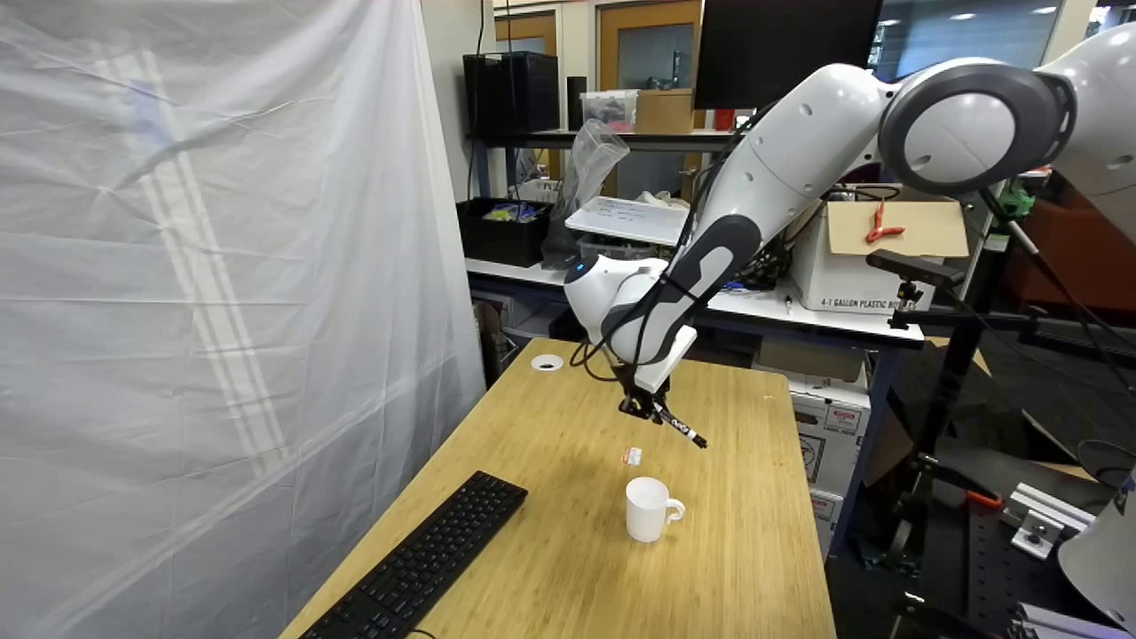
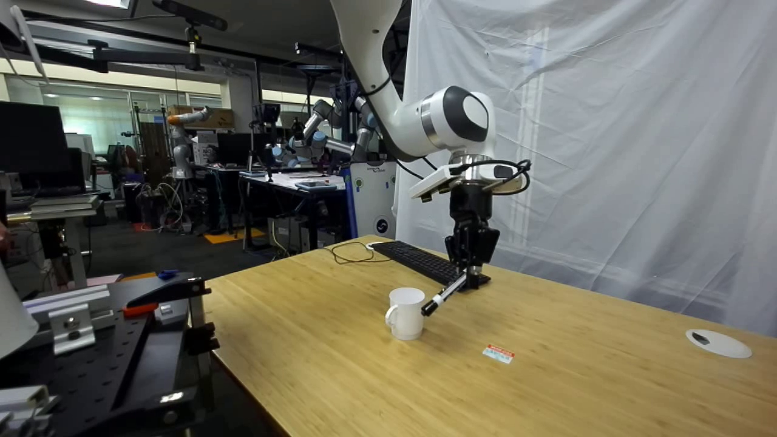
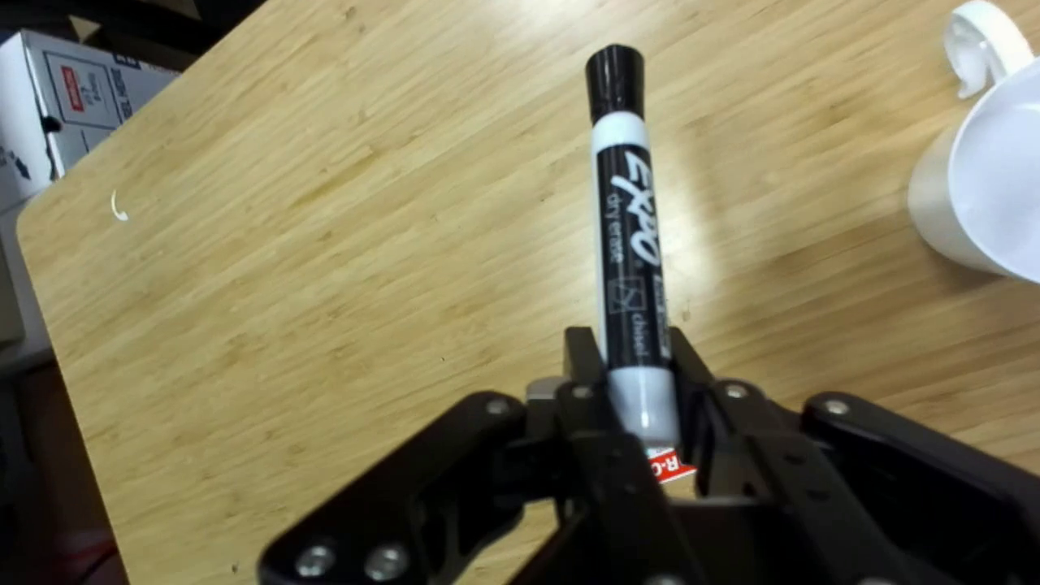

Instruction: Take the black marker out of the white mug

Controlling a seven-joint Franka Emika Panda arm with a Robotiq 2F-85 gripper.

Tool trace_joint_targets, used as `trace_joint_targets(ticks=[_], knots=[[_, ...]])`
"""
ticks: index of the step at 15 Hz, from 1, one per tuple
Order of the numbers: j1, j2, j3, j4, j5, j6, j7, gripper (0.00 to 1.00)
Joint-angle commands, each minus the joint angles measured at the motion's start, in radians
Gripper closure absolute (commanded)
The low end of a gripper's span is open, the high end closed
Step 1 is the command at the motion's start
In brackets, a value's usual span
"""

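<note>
One Expo chisel dry-erase marker (image 3: pixel 631 244), likely light, stiff and slick, is pinched near its white end by the Robotiq gripper (image 3: pixel 636 351); mid-barrel should balance better.

The white mug (image 2: pixel 407 323) is plain, with a looped handle on its side, and stands upright on the worktop (image 1: pixel 737 550), mouth facing up. The black marker (image 3: pixel 632 252) is outside the mug, near it but apart, held in the air with its white end pinched in the claw (image 3: pixel 634 349). It leans at a slant, black cap end lower. The cap flares toward its tip, a white band sits next to it, and the black label carries pale lettering that reads "EXPO", "dry erase" and "chisel".
</note>
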Motion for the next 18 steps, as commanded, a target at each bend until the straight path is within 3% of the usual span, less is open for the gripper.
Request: trace_joint_targets(ticks=[1,6,11,13,16,18], knots=[[0.007,0.077,-0.022,0.089,-0.047,0.042,-0.075,0.95],[-0.015,0.145,-0.049,0.129,-0.087,0.233,-0.163,0.95],[-0.149,0.192,0.028,0.118,-0.021,0.519,-0.419,0.95],[-0.231,0.201,0.111,0.120,0.039,0.529,-0.558,0.95],[-0.337,0.219,0.236,0.148,0.137,0.428,-0.749,0.95],[-0.366,0.233,0.274,0.173,0.185,0.346,-0.822,0.95]])
